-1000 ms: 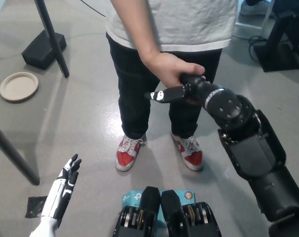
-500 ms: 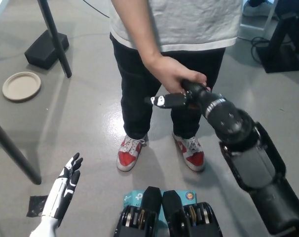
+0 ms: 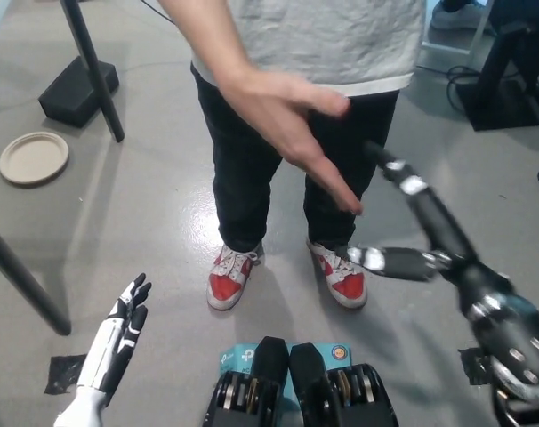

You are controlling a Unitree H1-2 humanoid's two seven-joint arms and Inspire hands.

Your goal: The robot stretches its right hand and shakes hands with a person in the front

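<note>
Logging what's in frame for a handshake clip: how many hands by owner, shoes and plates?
Robot hands: 2, white left hand, black right hand
Person's hand: 1
Red-and-white shoes: 2
Plate: 1
Total: 6

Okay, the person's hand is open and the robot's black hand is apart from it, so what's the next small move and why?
Probably draw the right hand down and back toward the robot's side. Its fingers are spread on nothing and sit below and right of the person's hand, which is open and apart, so the shake looks finished. The left hand rests at lower left.
</note>
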